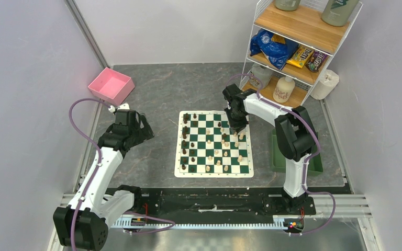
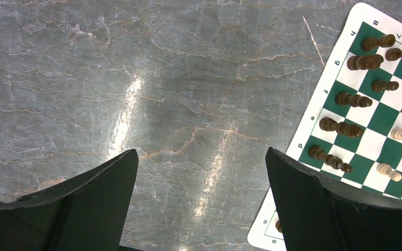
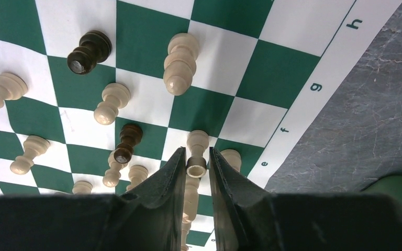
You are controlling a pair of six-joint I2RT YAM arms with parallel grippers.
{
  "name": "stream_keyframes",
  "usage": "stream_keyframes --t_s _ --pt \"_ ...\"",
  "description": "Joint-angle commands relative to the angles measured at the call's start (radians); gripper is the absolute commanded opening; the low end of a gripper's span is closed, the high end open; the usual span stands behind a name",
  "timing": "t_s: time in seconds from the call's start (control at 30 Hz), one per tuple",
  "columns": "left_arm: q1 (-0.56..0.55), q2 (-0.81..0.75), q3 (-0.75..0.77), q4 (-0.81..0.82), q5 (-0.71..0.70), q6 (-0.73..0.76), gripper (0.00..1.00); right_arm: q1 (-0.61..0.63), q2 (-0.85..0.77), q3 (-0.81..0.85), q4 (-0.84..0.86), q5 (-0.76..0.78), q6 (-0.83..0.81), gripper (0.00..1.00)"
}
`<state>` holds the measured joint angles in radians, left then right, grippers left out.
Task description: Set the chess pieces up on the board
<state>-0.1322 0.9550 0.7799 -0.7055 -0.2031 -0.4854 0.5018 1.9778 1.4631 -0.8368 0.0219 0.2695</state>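
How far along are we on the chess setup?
Done: most dark pieces line the board's left edge in the top view. In hand: the right gripper brackets a pale piece, grip unconfirmed; the left gripper hangs open over the table. Left: scattered pale pieces, some stray dark pieces.

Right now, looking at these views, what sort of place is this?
Probably a robotics lab test cell: two robot arms bolted to a rail at the edge of a grey marbled table, plain walls close around it, and a wire shelf of snacks and bottles, likely props.
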Motion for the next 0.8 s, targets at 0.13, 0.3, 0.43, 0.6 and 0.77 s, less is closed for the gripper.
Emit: stream_keyframes --t_s 0.13,0.3,0.43,0.6,0.77 --pt "0.0 -0.006 0.03 0.009 0.001 0.024 0.99 0.001 -0.009 0.04 -0.019 -0.004 -0.008 0.26" --pt "0.0 -0.004 0.032 0.009 0.002 0.024 0.99 0.001 -0.024 0.048 -0.02 -0.006 -0.004 0.21" --pt "0.0 -0.005 0.032 0.009 0.001 0.023 0.98 -0.001 -0.044 0.065 -0.02 0.007 -0.002 0.21" --pt "0.0 -0.006 0.031 0.009 0.001 0.024 0.98 -0.015 -0.062 0.101 -0.022 0.046 0.001 0.21" --pt "0.0 -0.009 0.03 0.009 0.0 0.023 0.98 -0.055 -0.036 0.15 -0.041 0.07 0.006 0.21"
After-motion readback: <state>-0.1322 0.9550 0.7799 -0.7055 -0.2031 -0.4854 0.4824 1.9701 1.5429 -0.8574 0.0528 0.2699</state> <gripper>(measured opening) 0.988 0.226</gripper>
